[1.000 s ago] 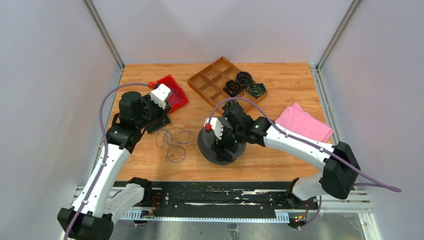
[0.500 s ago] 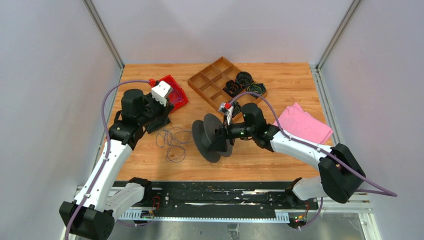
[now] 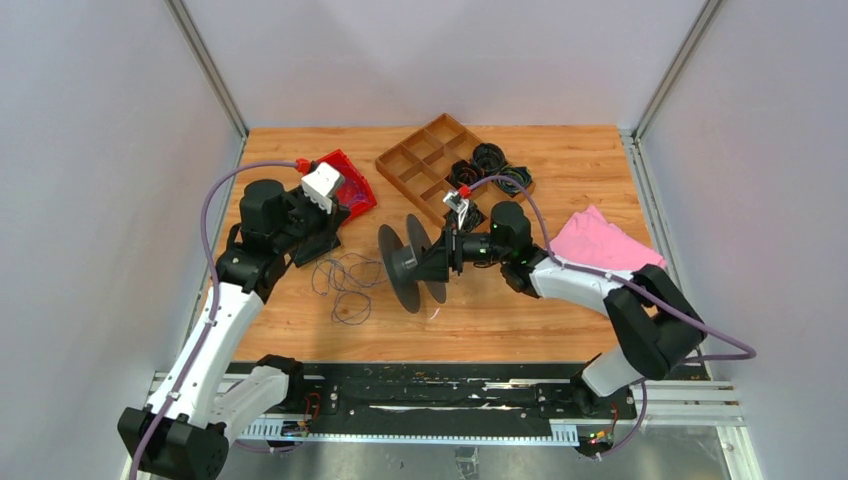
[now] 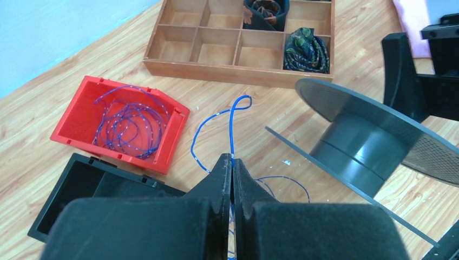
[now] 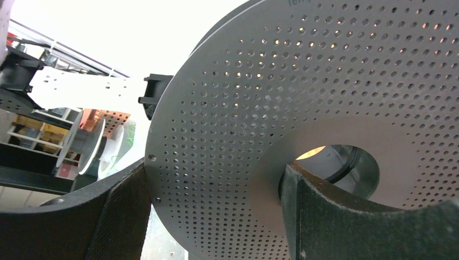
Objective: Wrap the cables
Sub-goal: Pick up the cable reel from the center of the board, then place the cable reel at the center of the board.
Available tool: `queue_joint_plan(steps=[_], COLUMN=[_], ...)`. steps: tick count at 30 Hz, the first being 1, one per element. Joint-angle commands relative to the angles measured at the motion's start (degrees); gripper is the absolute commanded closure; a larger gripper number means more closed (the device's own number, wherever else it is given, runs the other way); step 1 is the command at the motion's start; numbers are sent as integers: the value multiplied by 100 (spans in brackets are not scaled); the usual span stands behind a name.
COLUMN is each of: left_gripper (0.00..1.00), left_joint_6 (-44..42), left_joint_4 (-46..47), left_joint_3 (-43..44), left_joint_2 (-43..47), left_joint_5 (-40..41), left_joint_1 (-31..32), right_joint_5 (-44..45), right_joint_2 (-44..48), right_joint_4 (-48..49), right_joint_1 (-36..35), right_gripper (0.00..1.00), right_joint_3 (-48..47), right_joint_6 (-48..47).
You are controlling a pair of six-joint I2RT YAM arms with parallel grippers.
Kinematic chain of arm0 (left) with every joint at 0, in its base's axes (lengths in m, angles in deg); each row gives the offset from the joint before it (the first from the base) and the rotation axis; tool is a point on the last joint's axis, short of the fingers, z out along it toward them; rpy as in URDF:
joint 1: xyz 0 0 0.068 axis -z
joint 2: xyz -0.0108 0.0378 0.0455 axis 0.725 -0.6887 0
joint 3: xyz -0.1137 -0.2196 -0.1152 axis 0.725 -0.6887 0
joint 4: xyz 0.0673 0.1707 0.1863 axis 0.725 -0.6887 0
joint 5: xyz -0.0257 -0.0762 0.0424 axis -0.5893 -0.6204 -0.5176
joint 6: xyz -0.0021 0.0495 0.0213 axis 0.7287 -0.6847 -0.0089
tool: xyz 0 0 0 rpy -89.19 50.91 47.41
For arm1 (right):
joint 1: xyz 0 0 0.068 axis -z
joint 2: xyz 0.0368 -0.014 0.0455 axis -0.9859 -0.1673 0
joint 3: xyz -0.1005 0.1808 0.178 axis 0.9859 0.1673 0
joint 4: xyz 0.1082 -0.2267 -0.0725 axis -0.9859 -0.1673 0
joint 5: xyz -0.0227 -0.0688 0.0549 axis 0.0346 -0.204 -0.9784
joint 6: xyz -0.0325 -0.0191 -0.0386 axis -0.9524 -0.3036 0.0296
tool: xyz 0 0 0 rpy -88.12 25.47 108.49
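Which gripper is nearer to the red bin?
Left. The left gripper, pinching a cable, sits just on the near side of the red bin. The right gripper holds the spool farther off to the bin's right.

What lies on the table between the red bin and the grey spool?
In the left wrist view: a loop of thin blue cable, running out from the shut left gripper.

Smooth-coated cable [image 4: 231, 132], matt perforated spool [image 5: 243, 108]
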Motion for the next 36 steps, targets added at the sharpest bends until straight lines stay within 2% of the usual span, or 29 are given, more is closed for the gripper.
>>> queue_joint_plan(steps=[1, 6, 11, 17, 27, 36], left_gripper=[100, 100, 100, 100, 100, 100], left_joint_6=[33, -3, -5, -25, -22, -26], left_joint_4=[199, 202, 191, 191, 198, 179], left_joint_3=[-135, -215, -215, -241, -240, -225], left_joint_2=[141, 217, 224, 232, 210, 215], left_joint_5=[-231, -306, -389, -420, -463, -515], left_joint_1=[-56, -56, -56, -57, -56, -56], right_joint_5=[-346, -537, -523, -680, -881, -985], right_joint_2=[-338, -698, -854, -1080, -1170, -1035], right_joint_4=[1363, 2028, 2109, 2204, 2047, 1348], right_joint_1=[133, 185, 289, 447, 594, 655], right_gripper=[75, 76, 74, 68, 47, 37], right_joint_3=[22, 74, 150, 177, 96, -41], right_joint_6=[757, 1142, 1225, 1415, 1488, 1125])
